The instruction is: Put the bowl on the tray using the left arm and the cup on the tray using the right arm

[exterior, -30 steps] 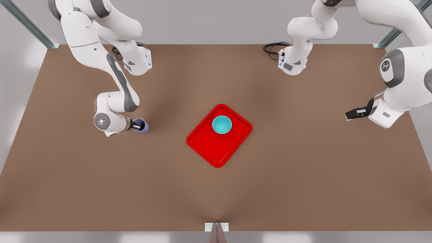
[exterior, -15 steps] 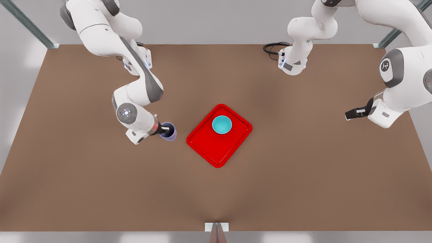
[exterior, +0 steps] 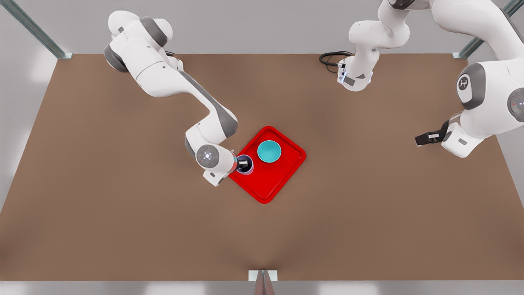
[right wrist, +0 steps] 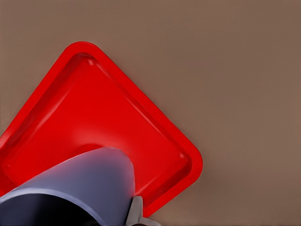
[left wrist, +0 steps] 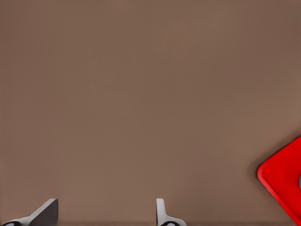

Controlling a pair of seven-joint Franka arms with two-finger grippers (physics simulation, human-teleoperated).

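The lavender cup [exterior: 245,165] hangs over the red tray [exterior: 270,182], near the corner toward the front view's left, with my right gripper [exterior: 242,164] shut on its rim. In the right wrist view the cup [right wrist: 80,183] sits in front of the tray's floor [right wrist: 94,108], with one finger [right wrist: 134,214] beside its wall. The teal bowl [exterior: 269,151] stands upright on the tray's far part. My left gripper [exterior: 419,139] waits at the front view's right, well away from the tray. In the left wrist view its fingers [left wrist: 47,214] stand apart and hold nothing.
The brown table [exterior: 123,213] spreads all round the tray. The tray's corner [left wrist: 284,179] shows in the left wrist view. Black cables [exterior: 331,59] lie by the far arm base. Metal frame posts stand at the table's far corners.
My right gripper has carried the cup toward the front view's right, from the bare table to over the tray's corner. The left arm has drifted slightly; the bowl has stayed put.
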